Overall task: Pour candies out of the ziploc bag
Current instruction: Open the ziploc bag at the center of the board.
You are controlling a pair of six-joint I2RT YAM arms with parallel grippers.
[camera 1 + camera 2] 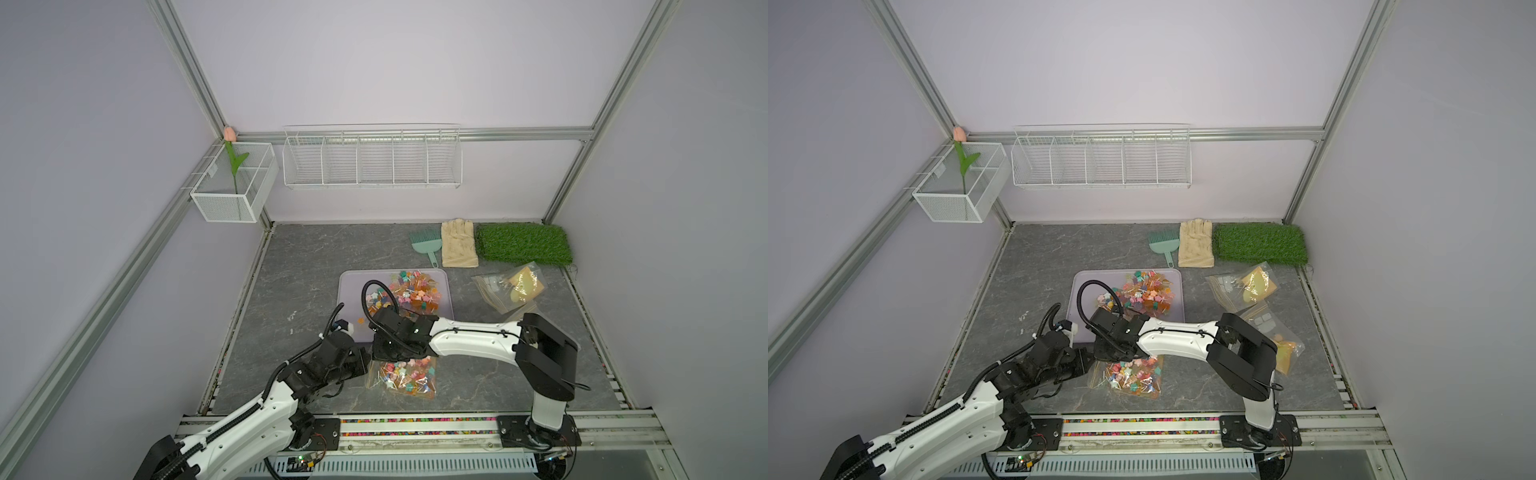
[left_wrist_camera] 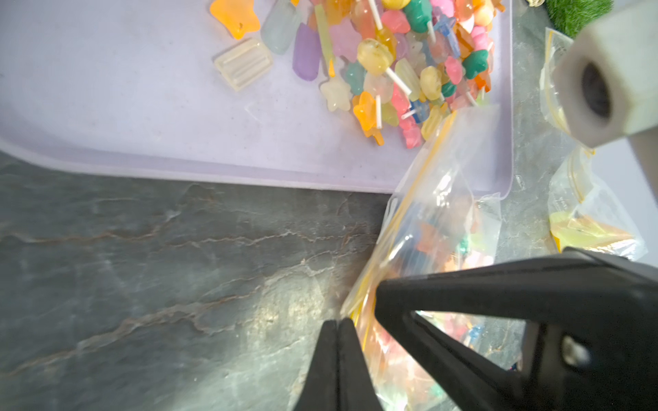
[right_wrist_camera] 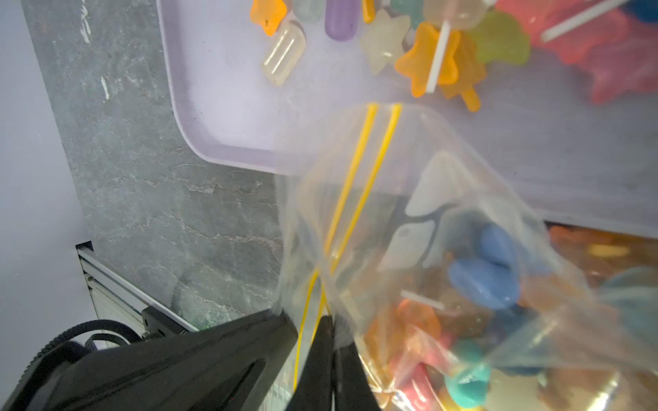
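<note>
The clear ziploc bag (image 1: 405, 376) (image 1: 1133, 376), with yellow zip stripes, lies on the grey table just in front of the lavender tray (image 1: 349, 291). It holds multicoloured candies (image 3: 484, 277). A heap of candies (image 1: 415, 291) (image 2: 391, 53) lies in the tray. My left gripper (image 1: 368, 368) (image 2: 337, 323) is shut, its tips at the bag's striped edge (image 2: 438, 220). From the other side my right gripper (image 1: 399, 358) (image 3: 333, 320) is shut on the bag's film (image 3: 445, 213) near the zip. The two grippers sit close together at the bag's mouth end, which points to the left.
More plastic bags (image 1: 511, 286) (image 1: 1283, 349) lie to the right of the tray. At the back right are a green turf mat (image 1: 521, 243), a beige glove (image 1: 457, 243) and a teal brush (image 1: 426, 245). A wire rack (image 1: 372, 158) and a mesh basket (image 1: 235, 183) hang on the walls.
</note>
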